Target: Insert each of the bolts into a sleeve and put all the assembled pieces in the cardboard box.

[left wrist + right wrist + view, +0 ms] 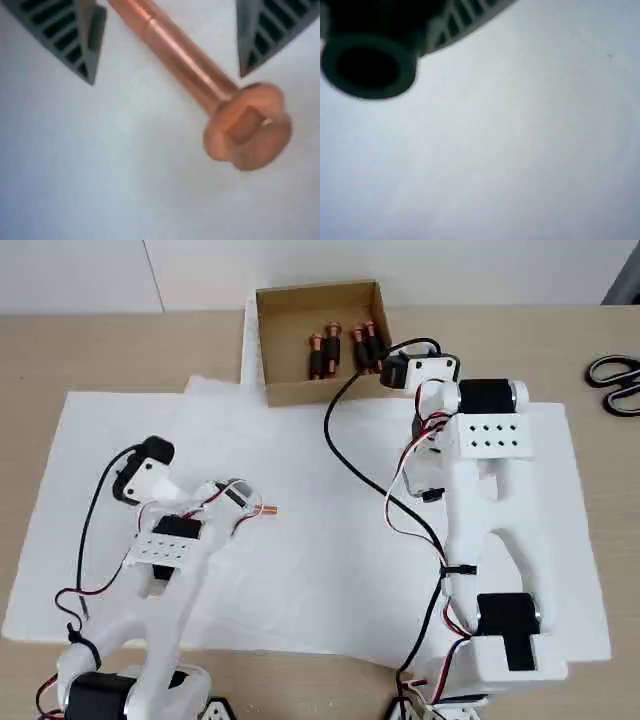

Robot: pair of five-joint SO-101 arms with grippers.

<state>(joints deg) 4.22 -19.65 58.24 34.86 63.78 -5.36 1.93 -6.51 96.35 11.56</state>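
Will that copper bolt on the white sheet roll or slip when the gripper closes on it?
The bolt looks like solid metal, so it is probably stiff and heavy for its size. Its smooth round shaft may slip or roll on the sheet as the open left gripper closes. The wide flanged head would likely keep it from rolling far.

A wooden table (60, 350) is carrying a white sheet (320, 570), a box (262, 340) sitting at the sheet's far edge, scissors (615, 382) lying off right.
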